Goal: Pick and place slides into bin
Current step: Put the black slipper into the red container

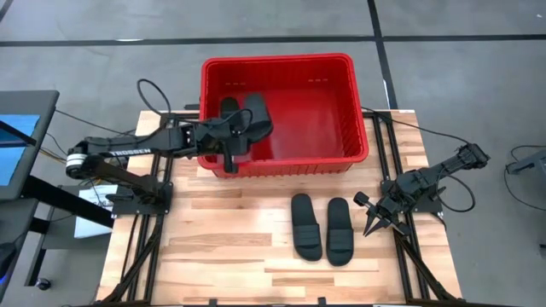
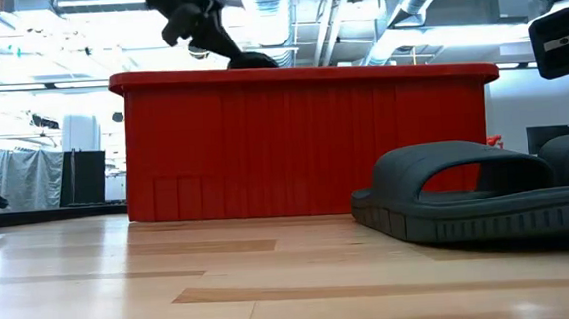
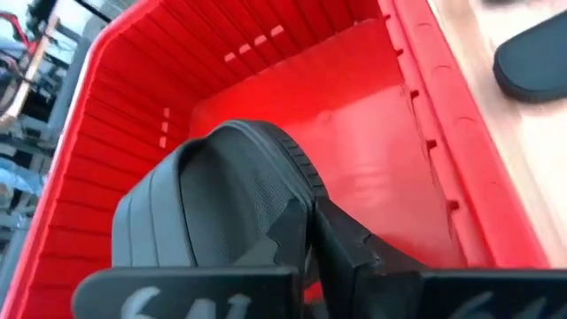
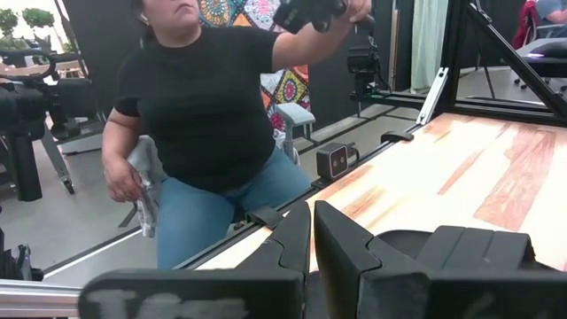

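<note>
While the left gripper (image 1: pixel 241 128) is reached over the left end of the red bin (image 1: pixel 358 128), its fingers (image 3: pixel 350 244) are clamped on a black slide (image 1: pixel 258 117), which is held above the bin floor. A second slide (image 1: pixel 228 109) is seen just beside it inside the bin, close to the left wall. Two more slides are laid side by side on the wooden table (image 1: pixel 222 247) in front of the bin, one to the left (image 1: pixel 305 225) and one to the right (image 1: pixel 339 229), nearly touching. The right gripper (image 1: pixel 373 222) is parked near the table's right edge, just beside that pair, its fingers (image 4: pixel 292 239) drawn close together and empty. Beyond the table, a seated person (image 4: pixel 208 115) is seen in the right wrist view.
</note>
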Robot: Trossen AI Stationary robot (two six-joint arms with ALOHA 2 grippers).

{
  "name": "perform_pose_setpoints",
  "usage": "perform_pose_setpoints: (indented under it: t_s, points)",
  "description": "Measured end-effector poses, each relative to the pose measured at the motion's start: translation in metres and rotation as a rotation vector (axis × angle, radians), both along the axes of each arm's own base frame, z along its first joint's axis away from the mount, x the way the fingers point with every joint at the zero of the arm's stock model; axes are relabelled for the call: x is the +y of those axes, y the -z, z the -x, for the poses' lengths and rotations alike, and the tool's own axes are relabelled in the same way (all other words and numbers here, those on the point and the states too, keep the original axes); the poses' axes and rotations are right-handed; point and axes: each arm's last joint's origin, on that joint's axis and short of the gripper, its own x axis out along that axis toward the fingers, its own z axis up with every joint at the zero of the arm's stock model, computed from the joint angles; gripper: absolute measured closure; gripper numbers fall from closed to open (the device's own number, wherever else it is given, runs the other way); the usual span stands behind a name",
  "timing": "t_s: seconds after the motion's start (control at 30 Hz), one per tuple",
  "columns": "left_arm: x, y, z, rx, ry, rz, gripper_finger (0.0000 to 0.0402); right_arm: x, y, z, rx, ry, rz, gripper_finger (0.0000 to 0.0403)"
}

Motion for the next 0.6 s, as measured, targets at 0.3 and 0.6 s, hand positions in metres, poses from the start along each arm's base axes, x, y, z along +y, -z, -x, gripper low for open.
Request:
perform_pose_setpoints:
  t_s: [0.3,0.6]
  points:
    - [0.019,0.028,0.006,0.021,-0.021,0.024,0.0401,0.000,0.000,0.000,0.000,0.000,0.000,0.0392]
    - [0.027,0.032,0.009,0.022,0.010,0.032,0.0401,0.000,0.000,0.000,0.001,0.000,0.000,0.0392]
